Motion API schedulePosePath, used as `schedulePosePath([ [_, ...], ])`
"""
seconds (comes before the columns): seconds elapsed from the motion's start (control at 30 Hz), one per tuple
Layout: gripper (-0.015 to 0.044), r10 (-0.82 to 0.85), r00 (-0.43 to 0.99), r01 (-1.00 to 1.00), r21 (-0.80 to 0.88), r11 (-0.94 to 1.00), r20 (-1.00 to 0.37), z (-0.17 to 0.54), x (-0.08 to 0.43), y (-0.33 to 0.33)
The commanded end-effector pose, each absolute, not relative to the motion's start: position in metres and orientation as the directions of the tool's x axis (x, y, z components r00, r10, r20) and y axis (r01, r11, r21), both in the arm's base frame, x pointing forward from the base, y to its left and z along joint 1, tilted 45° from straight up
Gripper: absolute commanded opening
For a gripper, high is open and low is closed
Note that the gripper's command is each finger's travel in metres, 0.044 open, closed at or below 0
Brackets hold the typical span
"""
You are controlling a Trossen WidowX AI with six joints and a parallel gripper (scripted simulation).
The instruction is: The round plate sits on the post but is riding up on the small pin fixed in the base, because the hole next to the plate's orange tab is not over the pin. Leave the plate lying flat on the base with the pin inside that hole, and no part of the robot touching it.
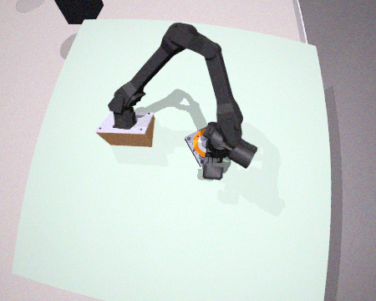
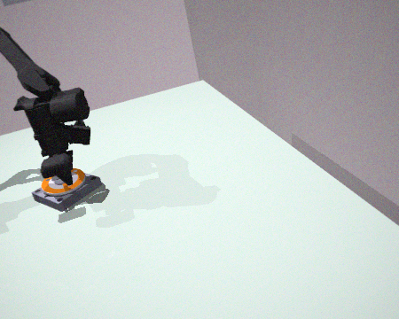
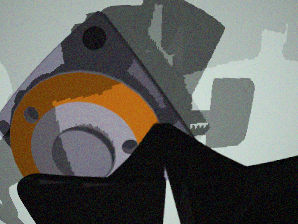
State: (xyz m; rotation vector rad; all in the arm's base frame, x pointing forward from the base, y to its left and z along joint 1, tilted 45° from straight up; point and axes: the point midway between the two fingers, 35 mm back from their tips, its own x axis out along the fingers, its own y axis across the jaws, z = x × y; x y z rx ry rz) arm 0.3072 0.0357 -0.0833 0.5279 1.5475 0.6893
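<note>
The round plate [image 1: 196,144] [image 2: 49,187] [image 3: 135,105], with an orange ring and pale centre, sits around the post [image 3: 85,152] on the grey square base [image 1: 190,143] [image 2: 49,199]. One dark round spot [image 3: 31,115] shows in the orange ring and another [image 3: 130,146] in the pale part, in the wrist view. The tab and pin cannot be made out clearly, nor whether the plate lies flat. My gripper [image 2: 70,182] [image 3: 161,131] is shut and empty. Its tips are low at the plate's ring and cover part of the plate; contact is unclear.
The arm's brown mounting block [image 1: 131,139] with a pale top stands left of the base in the top view. A black object [image 1: 80,10] is beyond the table's far left corner. The base has a dark corner hole [image 3: 94,38]. Arm shadows fall around the base.
</note>
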Motion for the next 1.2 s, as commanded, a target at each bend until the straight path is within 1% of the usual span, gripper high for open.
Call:
schedulePosePath([
  [0.0,0.0000,0.690,-0.111,-0.064,0.698,0.713,-0.715,-0.085,0.300,0.036],
  [1.17,0.0000,0.689,-0.112,-0.063,0.698,0.714,-0.716,-0.082,0.273,0.031],
])
